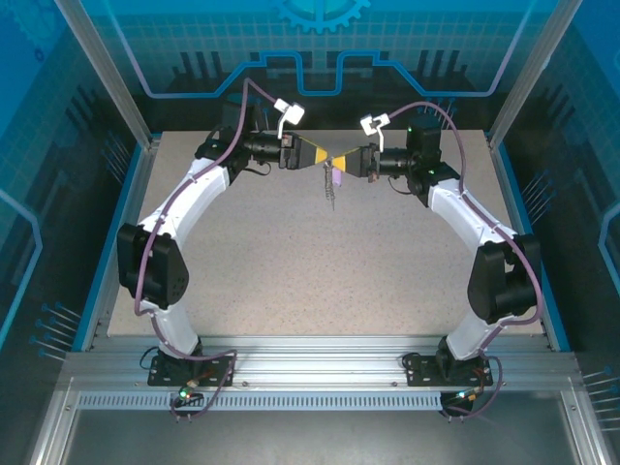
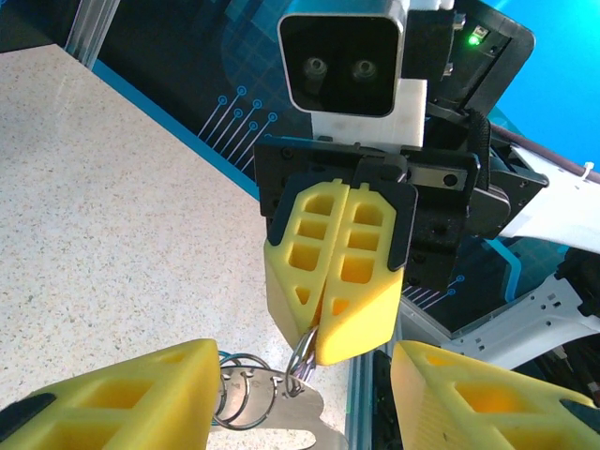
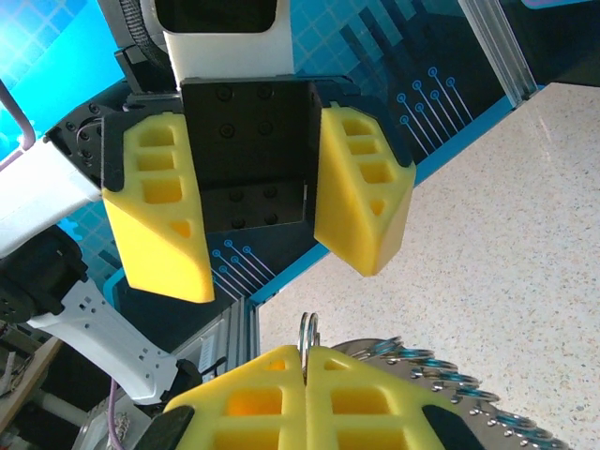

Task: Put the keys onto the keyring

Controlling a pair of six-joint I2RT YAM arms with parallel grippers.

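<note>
My two grippers meet tip to tip above the far middle of the table. My right gripper (image 3: pixel 303 351) is shut on a small silver split ring (image 3: pixel 307 328). That ring is hooked into a flat metal plate (image 2: pixel 292 412) carrying several wire rings, the keyring assembly. My left gripper (image 2: pixel 302 370) stands open around the plate, its left finger (image 2: pixel 122 394) against the wire rings. From above, a key with a lilac head (image 1: pixel 336 179) and the plate with its wire rings, seen edge-on, hang below the left gripper (image 1: pixel 320 157) and the right gripper (image 1: pixel 347 161).
The speckled table (image 1: pixel 320 271) lies well below the grippers. Blue-edged aluminium frame rails (image 1: pixel 136 184) border it on the left and right. Both arm bases sit on the near metal rail (image 1: pixel 320 373).
</note>
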